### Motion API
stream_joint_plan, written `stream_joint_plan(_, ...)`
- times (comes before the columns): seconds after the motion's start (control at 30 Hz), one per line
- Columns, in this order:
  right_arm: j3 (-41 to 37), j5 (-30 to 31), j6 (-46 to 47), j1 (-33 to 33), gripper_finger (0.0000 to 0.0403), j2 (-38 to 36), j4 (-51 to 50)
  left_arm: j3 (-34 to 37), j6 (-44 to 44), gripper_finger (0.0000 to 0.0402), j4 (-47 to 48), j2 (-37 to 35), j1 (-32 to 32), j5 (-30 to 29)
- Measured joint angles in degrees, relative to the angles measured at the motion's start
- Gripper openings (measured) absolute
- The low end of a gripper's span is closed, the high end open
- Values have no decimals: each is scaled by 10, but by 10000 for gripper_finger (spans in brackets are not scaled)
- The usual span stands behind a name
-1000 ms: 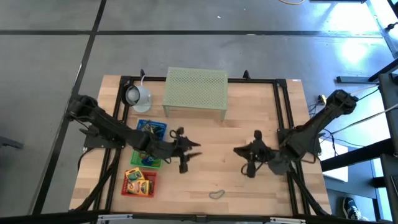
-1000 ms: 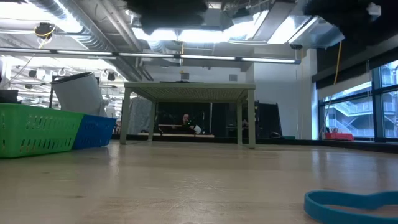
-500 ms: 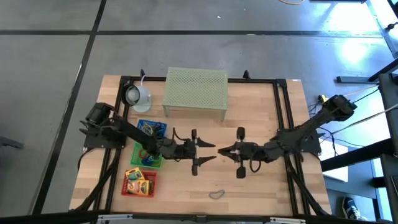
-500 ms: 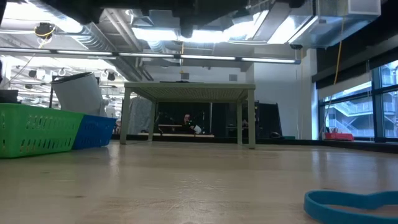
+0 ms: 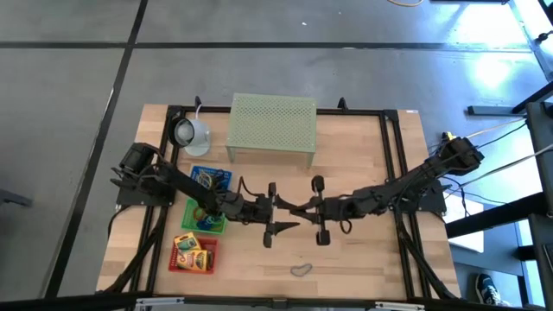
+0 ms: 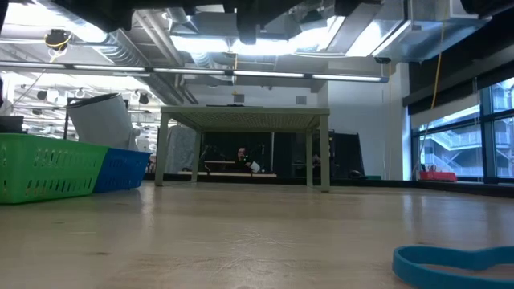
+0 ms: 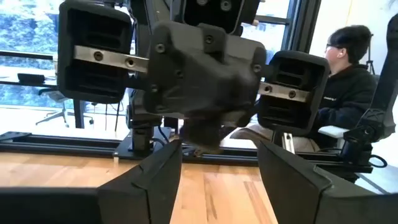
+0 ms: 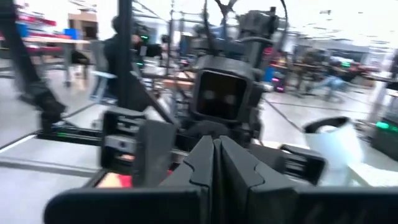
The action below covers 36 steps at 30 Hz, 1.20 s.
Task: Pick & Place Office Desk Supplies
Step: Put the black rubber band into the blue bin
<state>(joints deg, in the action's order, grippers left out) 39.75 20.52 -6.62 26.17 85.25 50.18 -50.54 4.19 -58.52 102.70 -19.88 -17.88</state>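
**A:** What lies nearest the front edge of the table (image 5: 363, 164)?

**B:** A single grey loop (image 5: 300, 270) lies flat on the bare wood near that edge, touching nothing. In the low view it shows as a blue band (image 6: 454, 264) lying flat.

**A:** And the grippers?

**B:** Beyond the loop, above mid-table, they face each other tip to tip. The left gripper (image 5: 288, 210) has its fingers spread and empty. The right gripper (image 5: 301, 209) has its fingers pressed together, holding nothing visible.

**A:** Where are the other supplies?

**B:** Left of the grippers, a red tray (image 5: 175, 263) holds two yellow boxes (image 5: 193, 250). Beyond it, a green tray (image 5: 192, 213) and a blue tray (image 5: 226, 177) hold coloured loops.

**A:** Farthest back?

**B:** The pale green mesh stand (image 5: 271, 126), with a white lamp (image 5: 190, 133) to its left.
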Motion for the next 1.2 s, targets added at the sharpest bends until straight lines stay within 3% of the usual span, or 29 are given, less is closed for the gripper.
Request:
stream_joint_plan(0.13, 0, -50, 0, -4, 17, 0, 4, 0, 1, 203, 0, 0, 0, -2)
stream_joint_plan(0.43, 0, -66, -1, -4, 17, 0, 4, 0, 10, 198, 0, 0, -1, -13)
stream_joint_plan(0.87, 0, -64, -2, -4, 18, 0, -13, 0, 6, 99, 0, 0, -1, -21)
stream_joint_plan(1.2, 0, -64, -2, -4, 18, 0, -16, 0, -9, 89, 0, 0, -1, -20)
